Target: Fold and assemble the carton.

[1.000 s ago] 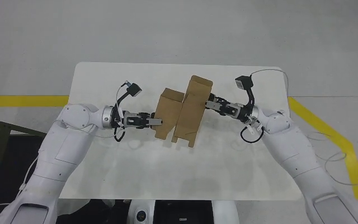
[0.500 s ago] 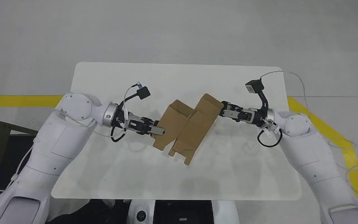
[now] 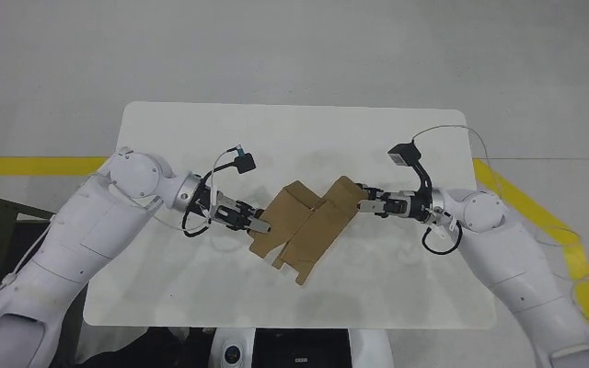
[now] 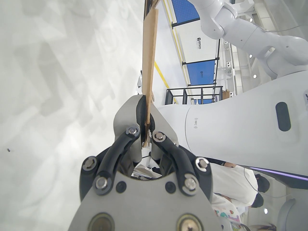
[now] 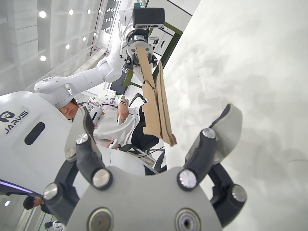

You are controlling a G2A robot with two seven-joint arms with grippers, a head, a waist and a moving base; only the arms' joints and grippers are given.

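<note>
A flattened brown carton [image 3: 306, 226] hangs over the middle of the white table [image 3: 166, 129], slanting from front left to back right. My left gripper [image 3: 260, 224] is shut on its left flap; the left wrist view has the cardboard edge [image 4: 149, 56] pinched between the pads [image 4: 142, 111]. My right gripper [image 3: 361, 204] stands open at the carton's right end. In the right wrist view the carton [image 5: 154, 104] runs edge-on between the wide-spread fingers [image 5: 229, 116] without touching them, and the left gripper [image 5: 142, 70] holds its far end.
The table's near edge [image 3: 276, 324] lies a short way in front of the carton. Bare table surface lies behind the carton [image 3: 304, 138] and at both front corners. A yellow floor line [image 3: 46, 166] runs beside the table.
The carton has swung lower and toward the table's front, tilting further. Both arms followed it; the right wrist dropped and moved forward.
</note>
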